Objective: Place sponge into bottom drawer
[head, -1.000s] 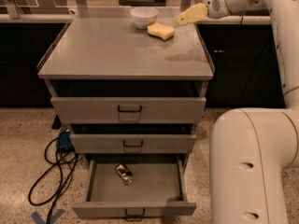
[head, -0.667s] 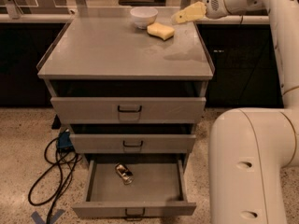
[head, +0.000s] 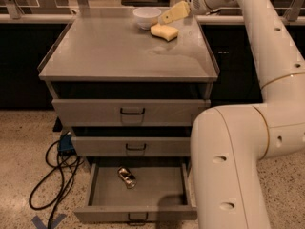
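The claw (head: 174, 12) has drawn in and now hangs well above the sponge (head: 164, 31), which has not moved, so the pickup is still to come. Whether the claw is spread or pressed together, I cannot tell. Well below it the bottom drawer (head: 138, 214) stands open, holding only a small can (head: 127, 177); the bowl (head: 146, 17) sits just beside the sponge.

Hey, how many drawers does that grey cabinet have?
3: top drawer, middle drawer beneath it, bottom drawer pulled open. The gripper hovers over the sponge on the cabinet top.
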`<action>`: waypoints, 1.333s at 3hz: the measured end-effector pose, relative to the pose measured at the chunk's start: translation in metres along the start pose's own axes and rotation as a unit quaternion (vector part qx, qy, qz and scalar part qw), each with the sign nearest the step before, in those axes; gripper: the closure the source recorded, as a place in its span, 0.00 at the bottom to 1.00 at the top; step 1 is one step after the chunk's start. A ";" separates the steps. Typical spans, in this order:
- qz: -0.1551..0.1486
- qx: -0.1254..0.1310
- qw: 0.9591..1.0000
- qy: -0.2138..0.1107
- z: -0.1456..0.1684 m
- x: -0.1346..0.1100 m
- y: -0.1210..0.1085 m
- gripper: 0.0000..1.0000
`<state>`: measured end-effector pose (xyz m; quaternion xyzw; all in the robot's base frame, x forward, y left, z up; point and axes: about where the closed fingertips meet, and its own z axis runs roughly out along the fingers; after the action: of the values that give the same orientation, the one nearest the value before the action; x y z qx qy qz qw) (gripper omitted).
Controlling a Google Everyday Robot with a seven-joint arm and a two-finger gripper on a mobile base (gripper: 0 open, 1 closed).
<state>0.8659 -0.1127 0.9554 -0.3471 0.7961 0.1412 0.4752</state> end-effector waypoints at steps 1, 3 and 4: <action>0.001 0.137 0.990 -0.018 0.033 -0.042 -0.041 0.00; -0.016 0.085 0.996 0.017 0.070 -0.010 -0.016 0.00; -0.033 0.064 0.997 0.031 0.094 0.004 -0.003 0.00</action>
<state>0.9289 -0.0645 0.9043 -0.3465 0.8057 0.0637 0.4762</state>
